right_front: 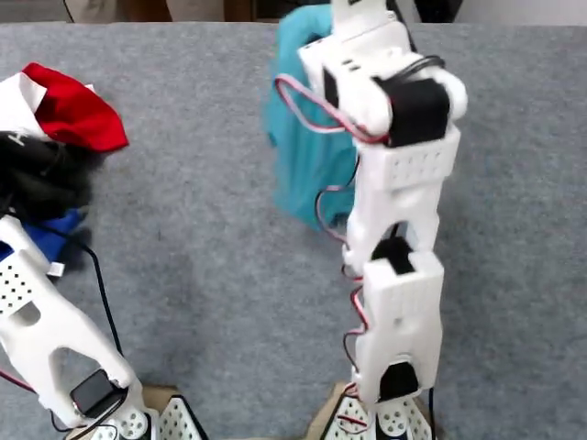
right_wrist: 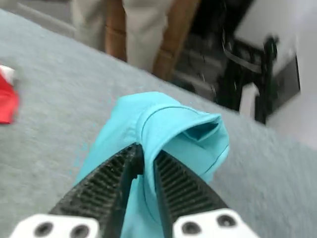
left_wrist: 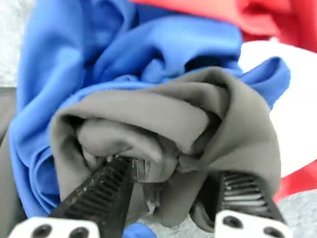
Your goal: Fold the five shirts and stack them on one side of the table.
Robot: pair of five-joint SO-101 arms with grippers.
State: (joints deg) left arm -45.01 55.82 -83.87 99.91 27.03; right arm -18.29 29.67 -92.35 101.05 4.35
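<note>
1. Right arm is sitting highest and closest to the overhead camera. Right gripper (right_wrist: pixel 147 154) is pinching a fold of the teal shirt (right_wrist: pixel 173 134), with the jaws nearly together and cloth between them.
2. The teal shirt (right_front: pixel 298 174) is hanging from the right gripper over the far middle of the tabletop (right_front: pixel 202 275), bunched rather than flat. Its long axis is running down from the gripper, and most of the cloth is trailing on the left of the right arm.
3. Left gripper (left_wrist: pixel 178 171) is standing in the pile at the left edge. Its jaws are spread wide and straddling a bunched fold of the grey shirt (left_wrist: pixel 163 114), not squeezing it.
4. In the pile, the blue shirt (left_wrist: pixel 148 49) is lying under and around the grey one. The red shirt (right_front: pixel 73 115) and white shirt (right_front: pixel 14 105) are sitting on the far side.
5. Key relation: teal is belonging to the right arm and the pile to the left arm, with bare tabletop between them. My read is that the spread-out will be needing teal dragged along its long axis onto that bare patch. The left arm is the nearer one for pinning the loose end.
</note>
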